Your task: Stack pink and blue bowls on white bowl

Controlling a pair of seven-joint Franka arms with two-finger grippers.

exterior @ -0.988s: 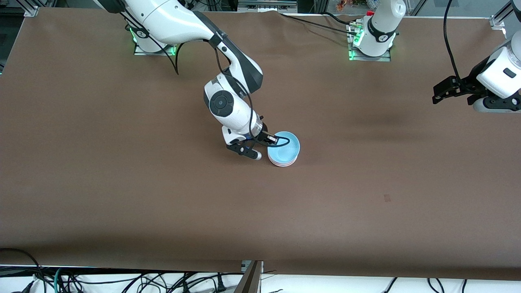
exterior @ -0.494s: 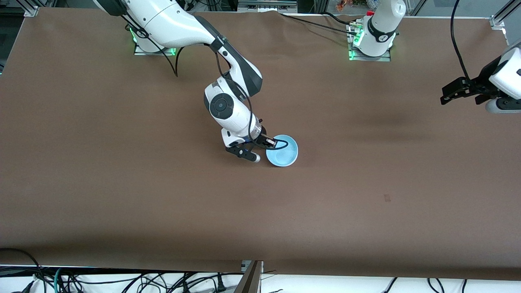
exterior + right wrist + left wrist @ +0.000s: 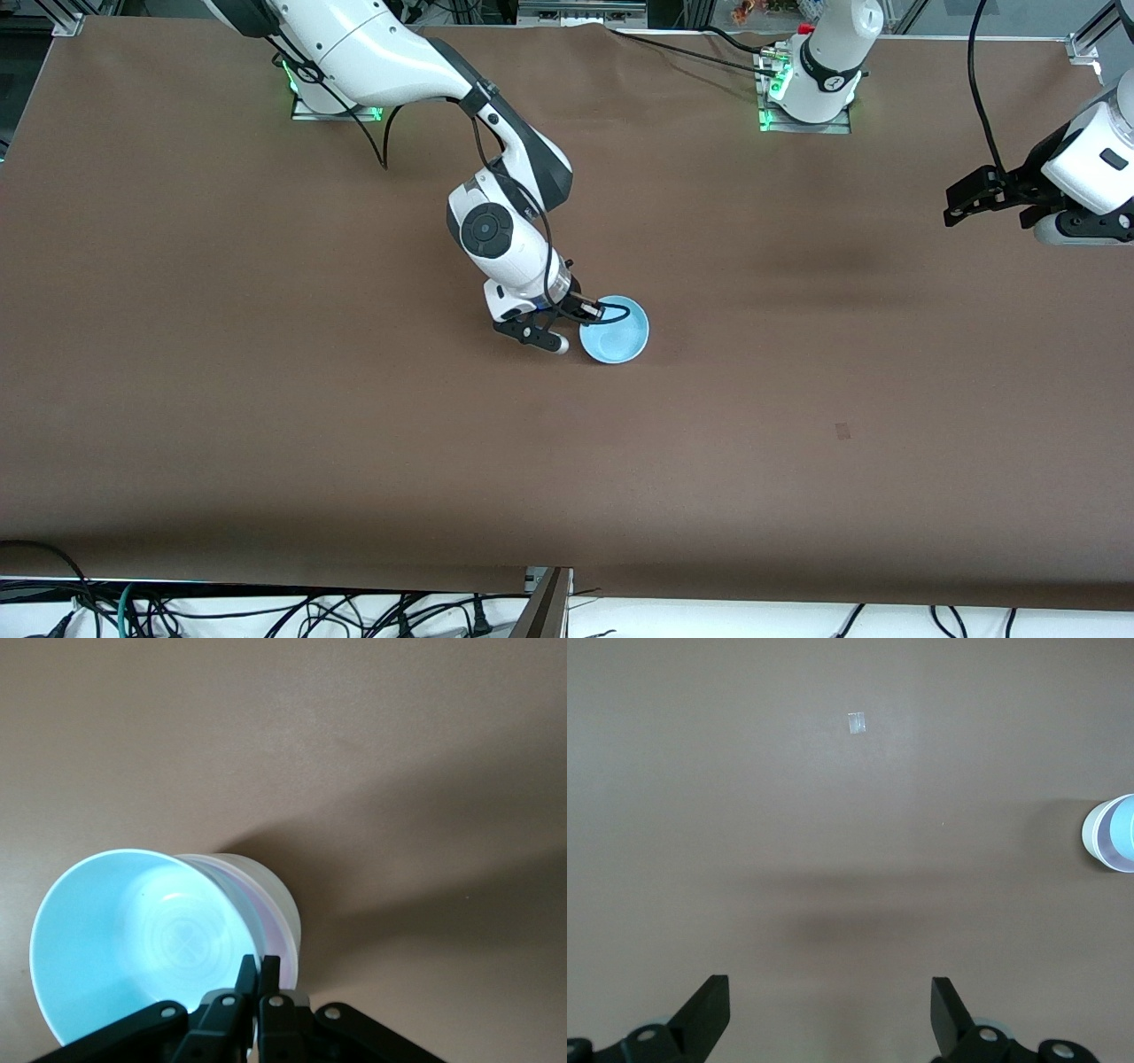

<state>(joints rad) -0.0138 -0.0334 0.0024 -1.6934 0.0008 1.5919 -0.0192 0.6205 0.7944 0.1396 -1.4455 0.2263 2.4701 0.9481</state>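
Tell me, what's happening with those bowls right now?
Right gripper shut on blue bowl rim, nested atop pink and white bowls. Left gripper open, waiting over bare table. Nothing in the way.

right gripper (image 3: 592,311) clamped, left gripper (image 3: 966,202) spread

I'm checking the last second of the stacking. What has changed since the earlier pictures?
The blue bowl has sunk into the stack: a second ago pink and white rims showed under it from the front, now they are hidden there. The right gripper keeps its jaws shut on the blue bowl's rim. The left gripper, open over the left arm's end of the table, drifted outward and came back.
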